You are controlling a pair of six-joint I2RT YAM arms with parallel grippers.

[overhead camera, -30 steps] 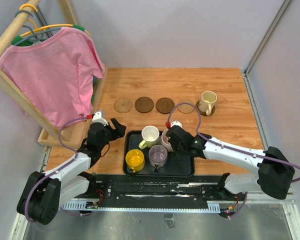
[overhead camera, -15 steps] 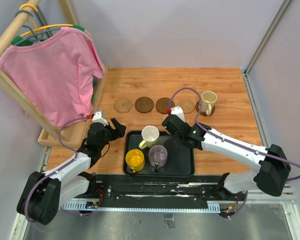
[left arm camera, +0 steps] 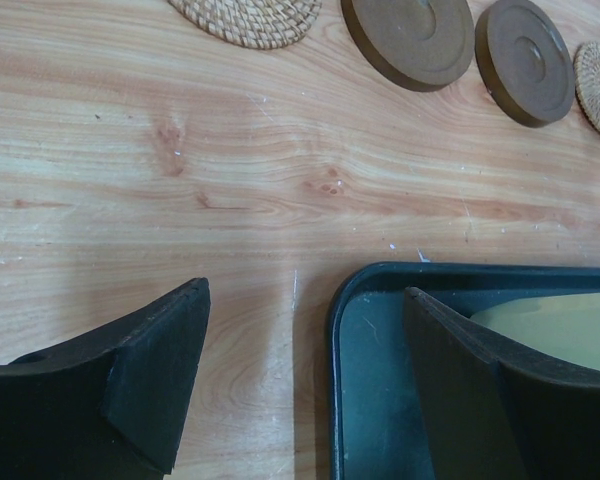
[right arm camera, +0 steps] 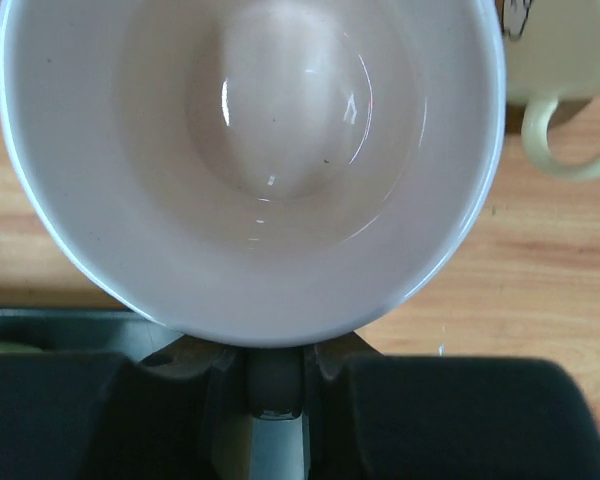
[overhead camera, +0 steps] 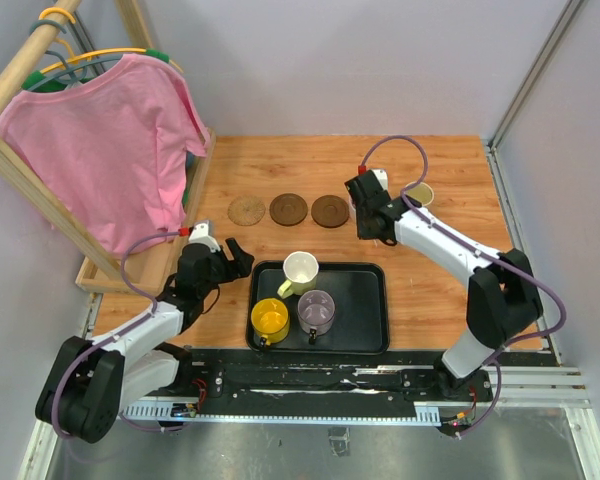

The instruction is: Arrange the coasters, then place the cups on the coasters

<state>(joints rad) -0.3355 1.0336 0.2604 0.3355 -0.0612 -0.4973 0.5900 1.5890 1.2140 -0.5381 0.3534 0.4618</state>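
We saw the right end effector (overhead camera: 372, 218) gripping the pale pink cup (right arm camera: 250, 150) near the yellow-cream cup (right arm camera: 565, 60); the left end effector (left arm camera: 305, 298) stood wide open, empty, straddling the rim of the tray (left arm camera: 338, 310).

cups (overhead camera: 300, 270): five; woven coasters (overhead camera: 247, 210): two; brown coasters (overhead camera: 288, 208): three; tray (overhead camera: 360, 300): one; shirt (overhead camera: 110, 140): one

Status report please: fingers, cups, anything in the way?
Left gripper open, empty, at tray corner. Right gripper shut on pink cup, at the coaster row. Pale yellow mug close beside it; watch handle.
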